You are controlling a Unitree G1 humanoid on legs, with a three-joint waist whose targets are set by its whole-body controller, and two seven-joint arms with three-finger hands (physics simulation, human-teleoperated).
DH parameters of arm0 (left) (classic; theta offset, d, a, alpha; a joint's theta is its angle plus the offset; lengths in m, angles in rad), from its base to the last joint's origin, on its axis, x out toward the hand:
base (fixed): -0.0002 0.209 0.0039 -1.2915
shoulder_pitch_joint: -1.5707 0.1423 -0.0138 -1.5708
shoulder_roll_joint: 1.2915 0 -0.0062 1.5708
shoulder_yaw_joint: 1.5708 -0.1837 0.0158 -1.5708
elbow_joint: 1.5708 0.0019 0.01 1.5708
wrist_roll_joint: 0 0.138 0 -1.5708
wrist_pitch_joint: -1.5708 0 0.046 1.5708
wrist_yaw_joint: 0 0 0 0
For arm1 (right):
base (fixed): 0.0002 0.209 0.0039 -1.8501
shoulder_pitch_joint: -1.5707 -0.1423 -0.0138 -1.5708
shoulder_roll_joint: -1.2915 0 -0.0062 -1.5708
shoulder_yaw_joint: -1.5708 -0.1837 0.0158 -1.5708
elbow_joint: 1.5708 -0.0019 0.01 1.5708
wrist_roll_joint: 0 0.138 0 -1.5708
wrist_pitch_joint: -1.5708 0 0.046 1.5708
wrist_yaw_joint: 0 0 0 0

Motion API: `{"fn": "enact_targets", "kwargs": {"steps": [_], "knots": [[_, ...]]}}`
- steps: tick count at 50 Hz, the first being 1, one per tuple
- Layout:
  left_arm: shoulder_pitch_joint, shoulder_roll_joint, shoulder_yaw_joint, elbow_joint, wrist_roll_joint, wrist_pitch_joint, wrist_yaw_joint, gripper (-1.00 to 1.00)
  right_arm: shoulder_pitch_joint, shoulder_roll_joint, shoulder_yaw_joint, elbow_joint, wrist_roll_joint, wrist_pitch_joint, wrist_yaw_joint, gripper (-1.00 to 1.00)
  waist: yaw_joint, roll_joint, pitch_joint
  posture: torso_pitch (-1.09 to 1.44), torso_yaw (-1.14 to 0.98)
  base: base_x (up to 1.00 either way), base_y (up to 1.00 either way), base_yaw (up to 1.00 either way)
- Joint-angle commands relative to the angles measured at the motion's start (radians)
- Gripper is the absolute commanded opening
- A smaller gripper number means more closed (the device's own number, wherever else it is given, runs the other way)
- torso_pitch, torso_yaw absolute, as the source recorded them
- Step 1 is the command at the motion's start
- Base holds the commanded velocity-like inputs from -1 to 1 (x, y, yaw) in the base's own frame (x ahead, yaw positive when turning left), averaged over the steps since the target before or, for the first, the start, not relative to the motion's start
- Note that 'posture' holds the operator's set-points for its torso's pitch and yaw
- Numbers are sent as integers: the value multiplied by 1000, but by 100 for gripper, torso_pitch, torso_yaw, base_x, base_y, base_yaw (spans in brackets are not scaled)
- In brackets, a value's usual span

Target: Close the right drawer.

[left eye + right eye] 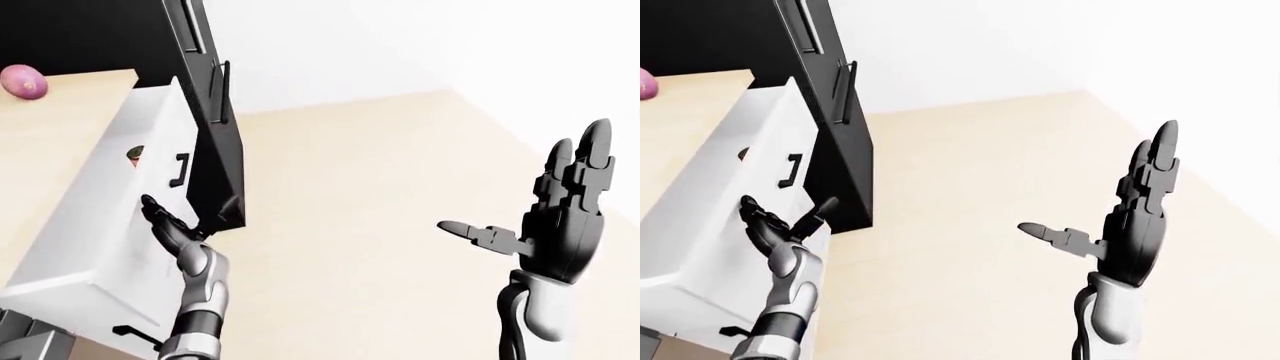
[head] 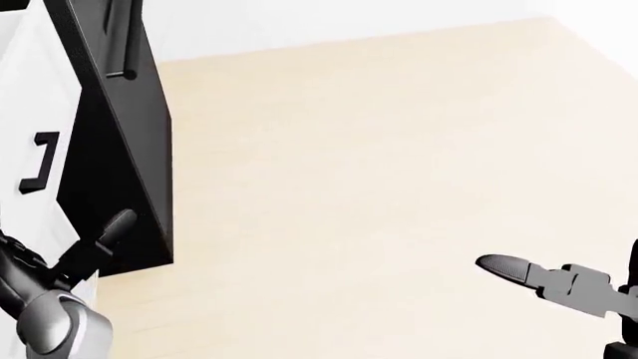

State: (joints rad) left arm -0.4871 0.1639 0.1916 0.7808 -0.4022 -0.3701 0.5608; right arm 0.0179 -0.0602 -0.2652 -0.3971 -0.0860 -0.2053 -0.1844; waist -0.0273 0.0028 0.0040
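Left-eye view, upper left: a pink-purple onion lies on the wooden counter, near its far edge. Just right of it, the right drawer stands pulled out from the counter's edge, white, with a black handle on its face. A small can, mostly hidden, sits inside the drawer by that face. Left hand: fingers spread and released, palm set flat against the drawer's white face below the handle, thumb reaching toward the black cabinet panel that abuts the drawer. Pale wooden floor fills the middle. Right hand: raised, fingers straight up, thumb out to the side, released, grasping nothing, well apart from the drawer.
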Motion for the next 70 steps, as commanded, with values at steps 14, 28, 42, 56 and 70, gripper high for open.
{"fn": "enact_targets", "kwargs": {"steps": [14, 28, 42, 56, 70], "knots": [[-26, 55, 54, 2, -47, -35, 41, 100, -14, -7, -4, -45, -3, -20, 0, 100, 8, -2, -18, 0, 0, 0, 0, 0], [-28, 89, 77, 7, -73, -42, 53, 100, -13, -8, -6, -37, -1, -27, 1, 100, 7, -1, -19, 0, 0, 0, 0, 0], [-28, 133, 107, 37, -124, -55, 60, 100, -15, -8, -5, -42, -1, -19, 0, 100, 4, 2, -18, 0, 0, 0, 0, 0], [-24, 172, 128, 66, -166, -73, 58, 100, -17, -9, -5, -40, -2, -17, 0, 100, 2, 5, -18, 0, 0, 0, 0, 0], [-15, 224, 160, 115, -230, -92, 51, 100, -15, -9, -7, -39, 0, -21, -1, 100, -1, 8, -16, 0, 0, 0, 0, 0]]}}
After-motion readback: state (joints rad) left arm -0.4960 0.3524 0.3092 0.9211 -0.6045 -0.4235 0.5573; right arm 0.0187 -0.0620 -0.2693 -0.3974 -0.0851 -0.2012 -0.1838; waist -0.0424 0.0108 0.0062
